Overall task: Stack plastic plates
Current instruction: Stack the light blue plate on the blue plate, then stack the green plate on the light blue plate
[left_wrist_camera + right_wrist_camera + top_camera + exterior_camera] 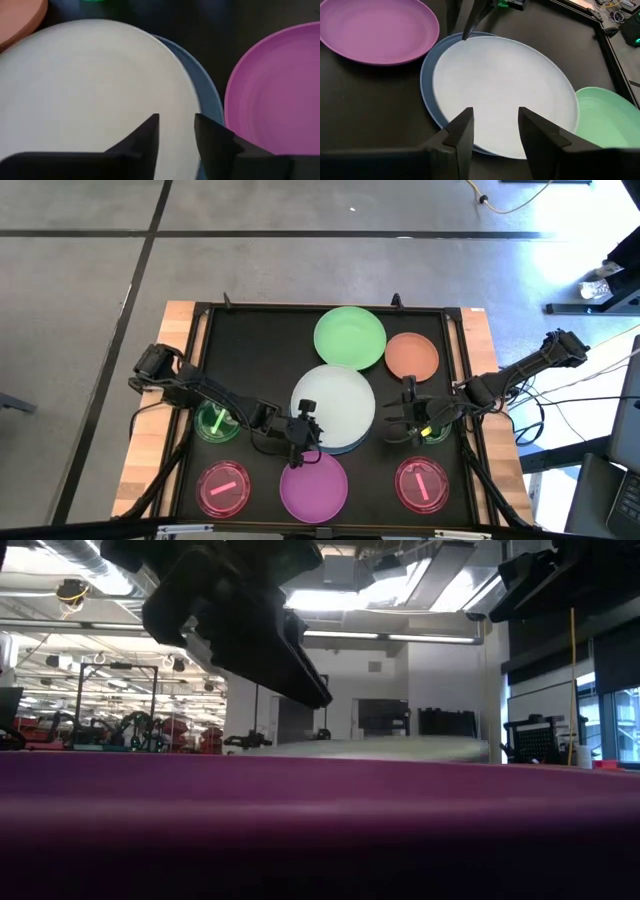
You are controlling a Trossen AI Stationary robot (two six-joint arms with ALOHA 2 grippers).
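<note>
The white plate [333,406] lies on a blue plate [427,75] in the middle of the black mat. A magenta plate [314,486] sits near them, with a green plate [350,337] and an orange plate [412,355] farther off. My left gripper [312,432] is open and hovers at the white plate's near-left rim [192,107]. My right gripper [388,420] is open at the plate's right rim [495,150], touching nothing. Small translucent plates lie around: pink-red [224,488], pink-red [422,485] and green [217,422]. My left gripper points slanting down at the white plate's near-left rim [465,38], where it overlaps the blue plate. One finger [472,20] ends right at that rim. Whether it touches the plate, I cannot tell.
The mat has a raised black frame [200,380] on a wooden table. A second small green plate [434,432] lies under my right arm. In the low view the magenta plate [300,820] fills the foreground, with the white plate's rim [370,748] behind it.
</note>
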